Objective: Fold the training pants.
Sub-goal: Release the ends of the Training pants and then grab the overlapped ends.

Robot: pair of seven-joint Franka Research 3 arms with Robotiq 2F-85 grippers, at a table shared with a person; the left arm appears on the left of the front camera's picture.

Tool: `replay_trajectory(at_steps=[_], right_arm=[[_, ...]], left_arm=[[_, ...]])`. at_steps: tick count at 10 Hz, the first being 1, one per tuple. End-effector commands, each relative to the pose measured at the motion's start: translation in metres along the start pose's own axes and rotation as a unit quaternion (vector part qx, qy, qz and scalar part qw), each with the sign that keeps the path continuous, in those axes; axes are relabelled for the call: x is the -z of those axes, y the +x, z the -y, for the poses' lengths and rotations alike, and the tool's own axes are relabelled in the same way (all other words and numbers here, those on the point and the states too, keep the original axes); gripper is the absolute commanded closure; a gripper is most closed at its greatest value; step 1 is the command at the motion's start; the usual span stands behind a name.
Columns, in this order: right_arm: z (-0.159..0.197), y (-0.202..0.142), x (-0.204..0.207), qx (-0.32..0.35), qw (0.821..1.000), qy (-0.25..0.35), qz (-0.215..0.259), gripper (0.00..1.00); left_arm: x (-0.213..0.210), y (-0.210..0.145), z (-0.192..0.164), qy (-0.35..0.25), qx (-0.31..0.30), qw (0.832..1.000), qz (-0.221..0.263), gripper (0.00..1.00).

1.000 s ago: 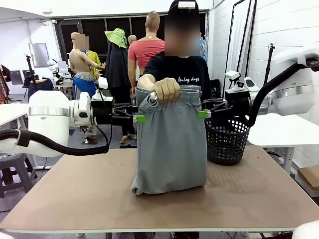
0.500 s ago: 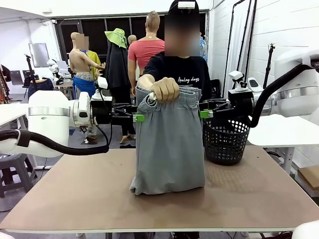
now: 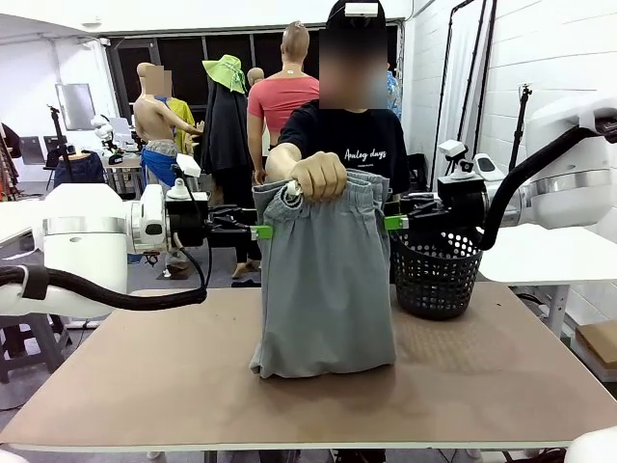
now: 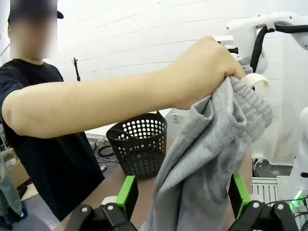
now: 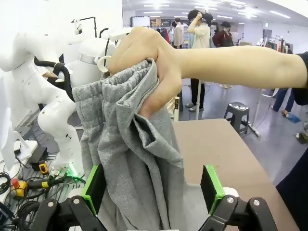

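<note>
One pair of light grey training pants (image 3: pixel 325 280) hangs upright over the middle of the table (image 3: pixel 145 376), gathered at the waistband in the person's hand (image 3: pixel 318 176), which is clenched around a bunch of the elastic; the lower end rests in a soft fold on the tabletop. Both side edges of the cloth fall nearly straight from the waistband down to the table. At the upper left edge the left gripper (image 4: pixel 183 197) reaches in level, its jaws spread wide and released, with grey fabric hanging loose between the two green pads. At the upper right edge the right gripper (image 5: pixel 153 188) stands the same way, spread apart, cloth draped between its pads and not pinched. A black mesh basket (image 3: pixel 439 275) sits on the table just beside the right edge of the pants, a little farther back, under the right arm. In front of the pants and out to the left the brown tabletop lies bare up to its near edge, and there is free surface right of the basket too
</note>
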State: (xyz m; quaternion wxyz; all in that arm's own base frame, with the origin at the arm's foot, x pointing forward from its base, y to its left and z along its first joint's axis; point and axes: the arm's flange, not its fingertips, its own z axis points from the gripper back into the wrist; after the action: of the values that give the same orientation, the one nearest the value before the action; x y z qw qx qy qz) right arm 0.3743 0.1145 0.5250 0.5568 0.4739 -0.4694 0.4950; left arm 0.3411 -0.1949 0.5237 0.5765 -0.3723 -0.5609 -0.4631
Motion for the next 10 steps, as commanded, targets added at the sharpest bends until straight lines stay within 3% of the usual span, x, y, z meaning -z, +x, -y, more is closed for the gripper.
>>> replay_trajectory(at_steps=[1,5,10], right_arm=[[-0.005,-0.002,0.003,0.024,1.0,0.001,0.004,0.0],[-0.015,-0.013,0.006,0.045,0.998,0.038,-0.02,0.0],[-0.028,-0.02,0.007,0.044,0.998,0.051,-0.012,0.0]], left_arm=[[0.001,-0.002,0.008,-0.011,-0.022,1.0,0.016,0.0],[-0.001,-0.003,0.016,-0.09,-0.016,0.996,0.01,0.0],[0.002,-0.006,0.019,-0.111,-0.018,0.994,0.007,0.0]])
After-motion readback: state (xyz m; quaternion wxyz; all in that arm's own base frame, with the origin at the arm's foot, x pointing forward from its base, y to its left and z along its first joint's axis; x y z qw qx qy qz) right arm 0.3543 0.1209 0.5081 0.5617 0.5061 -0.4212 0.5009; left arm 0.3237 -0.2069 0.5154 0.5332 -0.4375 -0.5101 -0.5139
